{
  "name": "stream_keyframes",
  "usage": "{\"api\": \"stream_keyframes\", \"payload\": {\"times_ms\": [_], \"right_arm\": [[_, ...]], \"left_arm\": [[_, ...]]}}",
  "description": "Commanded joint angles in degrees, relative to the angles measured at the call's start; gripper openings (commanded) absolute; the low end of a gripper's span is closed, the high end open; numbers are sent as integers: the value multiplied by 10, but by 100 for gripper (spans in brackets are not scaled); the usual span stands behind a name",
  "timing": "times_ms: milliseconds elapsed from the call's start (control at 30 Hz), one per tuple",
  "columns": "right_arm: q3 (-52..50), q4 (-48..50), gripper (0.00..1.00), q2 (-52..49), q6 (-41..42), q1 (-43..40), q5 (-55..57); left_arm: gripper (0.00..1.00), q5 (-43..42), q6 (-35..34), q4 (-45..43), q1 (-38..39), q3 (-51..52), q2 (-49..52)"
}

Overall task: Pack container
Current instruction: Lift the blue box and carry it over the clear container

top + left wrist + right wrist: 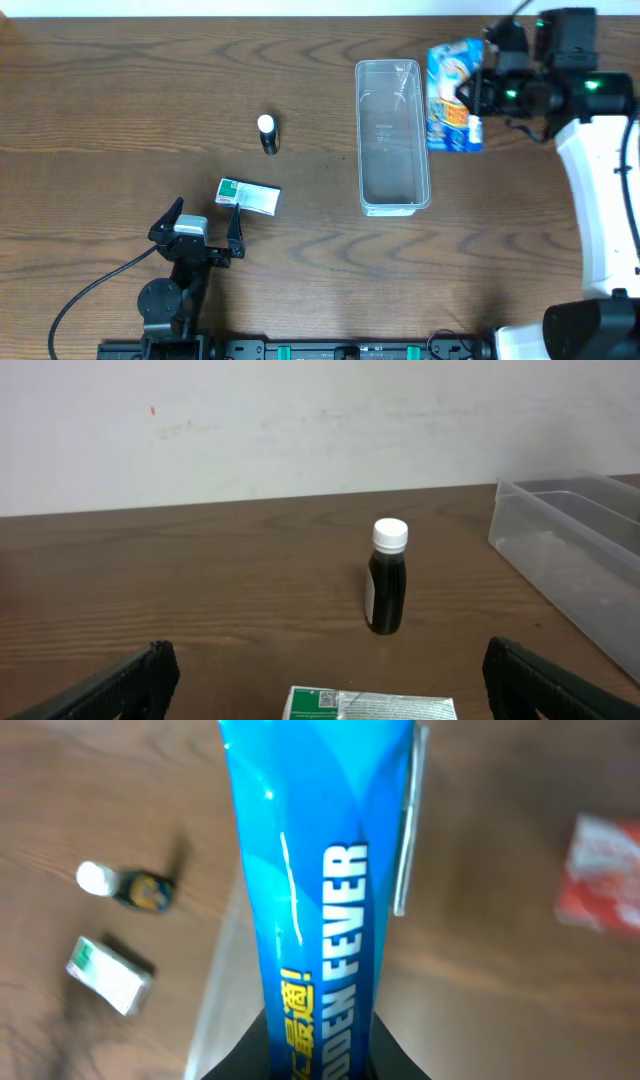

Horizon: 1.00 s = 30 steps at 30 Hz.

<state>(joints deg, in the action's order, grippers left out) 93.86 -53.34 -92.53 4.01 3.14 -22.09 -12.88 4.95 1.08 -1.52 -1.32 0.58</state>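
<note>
- the right gripper (474, 100) is pinched on a blue packet (452, 95), holding it by one end. the wrist view shows the packet running lengthwise away from the camera, with yellow and white print on it.
- from overhead, the packet sits just beside the right-hand long side of the container (393, 140), near its far end. i cannot tell whether the two touch.
- the container is a long, clear bin with rounded corners. it stands on the wooden table (120, 90) right of centre, its long axis running away from the robot, with nothing inside.
- the right wrist view also shows a blurred red and white thing (605, 870) on the table, off to the packet's right. it is too soft to make out.
- the left gripper (207, 212) is low near the table's front edge, its fingers spread wide with nothing between them.
- a small green and white box (248, 196) lies flat just ahead of those fingers, near the right one.
- further out, a small dark bottle (268, 134) with a white cap stands upright, apart from the box and well left of the container.
</note>
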Motion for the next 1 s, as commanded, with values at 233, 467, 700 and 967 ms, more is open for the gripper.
{"api": "stream_keyframes", "payload": {"times_ms": [233,467,700,967], "right_arm": [[13,73,18,-44,115,87,72],[13,95,17,-114,159,101,70],[13,126,18,-152,171,100,26],[13,142,19,-162,179,99,9]], "left_arm": [[98,-2,4,19,-4,11,-3],[98,-2,4,19,-4,11,-3],[98,-2,4,18,-4,11,-3],[98,-2,4,19,-4,11,-3]]}}
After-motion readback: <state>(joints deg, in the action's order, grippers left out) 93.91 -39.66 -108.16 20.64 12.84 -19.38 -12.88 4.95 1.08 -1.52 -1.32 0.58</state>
